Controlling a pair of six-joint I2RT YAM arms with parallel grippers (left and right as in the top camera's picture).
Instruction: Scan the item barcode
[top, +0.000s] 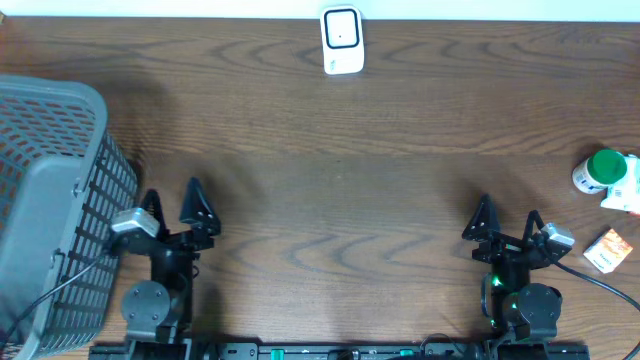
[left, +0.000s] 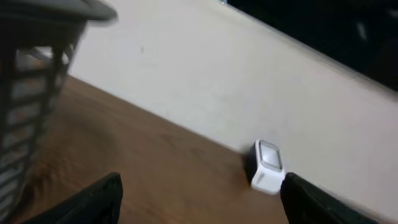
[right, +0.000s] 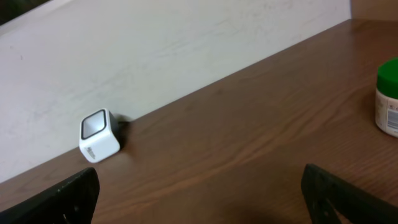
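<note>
Wood-grain table (top: 330, 150). L gripper (top: 172, 203) & R gripper (top: 508, 218) black, fingers spread wide, holding nothing. Boxy white scanner (top: 341, 40); grey plastic-mesh basket (top: 50, 180).

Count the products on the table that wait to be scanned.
2 for certain: a green-lidded bottle at the right edge, and a small orange box nearer the robot. A white pack beside the bottle, cut off by the picture edge, may be a third.
</note>
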